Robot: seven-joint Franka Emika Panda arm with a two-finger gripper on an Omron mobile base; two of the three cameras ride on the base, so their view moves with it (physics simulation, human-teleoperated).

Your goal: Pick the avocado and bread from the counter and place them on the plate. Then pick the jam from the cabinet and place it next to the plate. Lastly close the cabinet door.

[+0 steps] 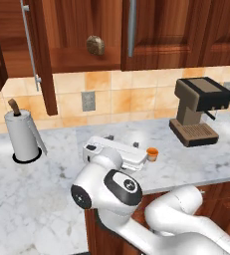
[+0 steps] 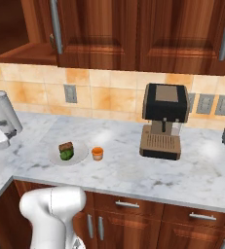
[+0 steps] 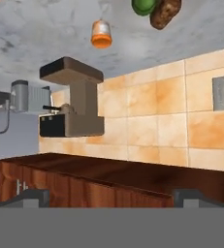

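With avocado and bread on the round white plate [image 2: 80, 156] and the orange-lidded jam jar [image 2: 98, 153] beside it, the wide-open, empty gripper [image 3: 111, 196] should push the tall reddish-brown cabinet door [image 1: 43, 60] squarely near its silver bar handle [image 1: 30, 45].

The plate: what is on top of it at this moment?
On the plate lie the bread and, touching it in front, the avocado. The jam stands beside the plate on the counter, not on it. The plate's middle is covered by the food.
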